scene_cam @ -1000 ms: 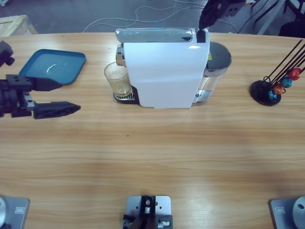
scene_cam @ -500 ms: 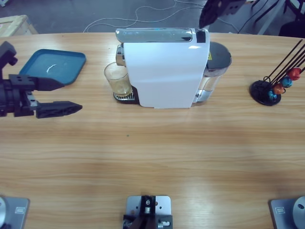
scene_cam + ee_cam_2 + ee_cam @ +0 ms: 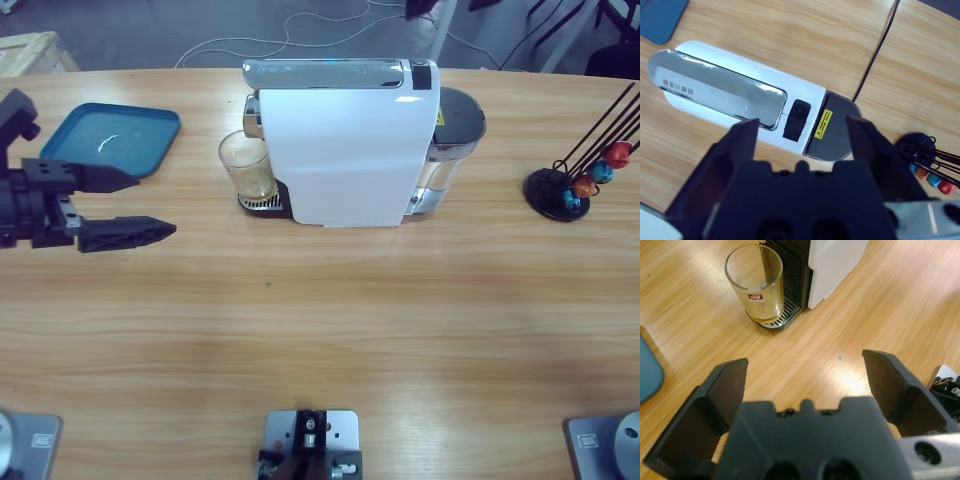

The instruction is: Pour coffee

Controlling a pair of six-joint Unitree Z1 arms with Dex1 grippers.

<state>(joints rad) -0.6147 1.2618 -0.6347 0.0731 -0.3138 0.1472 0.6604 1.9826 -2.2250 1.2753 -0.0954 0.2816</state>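
Clear drinking glass (image 3: pixel 754 284) stands on white coffee machine (image 3: pixel 345 145) drip grate, still empty. Left gripper (image 3: pixel 118 207), jaws spread, faces it from the left, apart. Right gripper (image 3: pixel 802 132), jaws spread, hovers above the machine's black button (image 3: pixel 793 119).

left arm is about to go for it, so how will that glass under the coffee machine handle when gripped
The glass is clear, smooth and thin-walled, so probably slippery and fragile under a hard squeeze. It is taller than wide and stands on the drip grate, so a sideways nudge might tip it. It holds no coffee yet, so likely light.
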